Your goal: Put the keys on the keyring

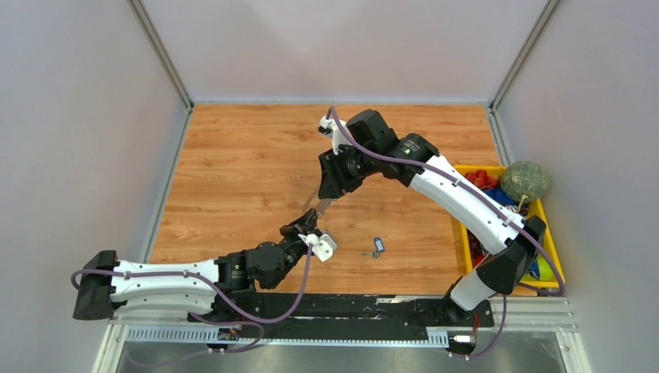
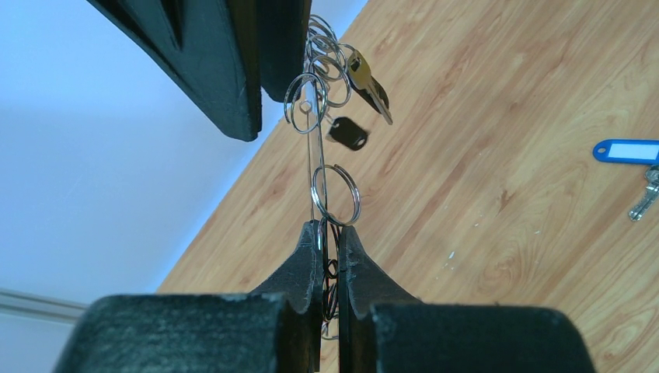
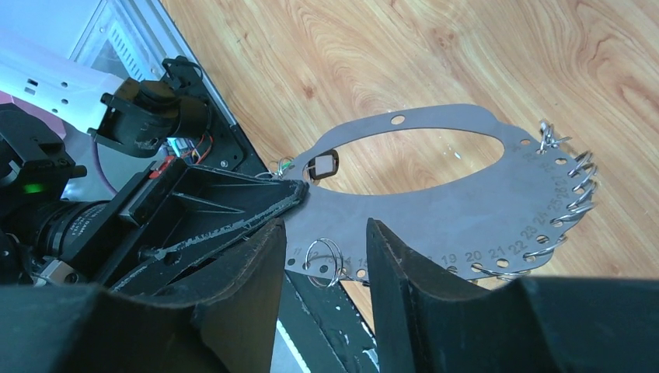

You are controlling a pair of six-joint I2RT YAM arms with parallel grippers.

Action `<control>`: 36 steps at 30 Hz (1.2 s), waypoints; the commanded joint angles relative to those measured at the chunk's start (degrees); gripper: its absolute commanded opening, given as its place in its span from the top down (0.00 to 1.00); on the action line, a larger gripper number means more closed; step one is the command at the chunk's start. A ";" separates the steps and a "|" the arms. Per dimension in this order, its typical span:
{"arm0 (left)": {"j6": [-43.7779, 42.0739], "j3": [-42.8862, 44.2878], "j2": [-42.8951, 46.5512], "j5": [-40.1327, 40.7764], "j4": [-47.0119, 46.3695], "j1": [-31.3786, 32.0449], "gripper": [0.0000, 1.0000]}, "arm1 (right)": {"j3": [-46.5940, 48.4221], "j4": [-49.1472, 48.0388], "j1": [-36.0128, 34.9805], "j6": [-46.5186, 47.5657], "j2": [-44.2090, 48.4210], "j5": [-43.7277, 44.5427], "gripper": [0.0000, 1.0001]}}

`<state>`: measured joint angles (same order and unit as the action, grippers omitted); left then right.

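The keyring [image 3: 466, 217] is a flat silvery hoop with numbered holes along its rim. My left gripper [image 2: 330, 229] is shut on one edge of it and holds it above the table. Seen edge-on in the left wrist view, the keyring [image 2: 313, 171] is a thin line. A brass key [image 2: 371, 87] and a dark-headed key [image 2: 347, 133] hang from small rings at its far end. My right gripper [image 3: 325, 225] stands open at the rim, a small split ring [image 3: 324, 262] between its fingers. A blue-tagged key [image 1: 378, 246] lies on the wood.
A yellow bin [image 1: 553, 256] of toy fruit stands at the table's right edge, with a green melon [image 1: 524, 180] on its far corner. Grey walls close in the wooden table [image 1: 249, 163] on three sides.
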<state>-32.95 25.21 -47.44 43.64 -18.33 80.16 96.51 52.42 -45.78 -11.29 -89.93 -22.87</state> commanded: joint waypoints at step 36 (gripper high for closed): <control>-1.66 -1.07 3.76 3.47 -6.62 1.39 1.00 | 1.80 3.20 -2.00 0.71 3.09 -0.71 1.00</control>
<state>-33.95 23.92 -45.95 45.93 -19.49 81.32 97.67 54.81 -46.87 -9.98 -89.56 -22.59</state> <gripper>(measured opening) 0.046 0.006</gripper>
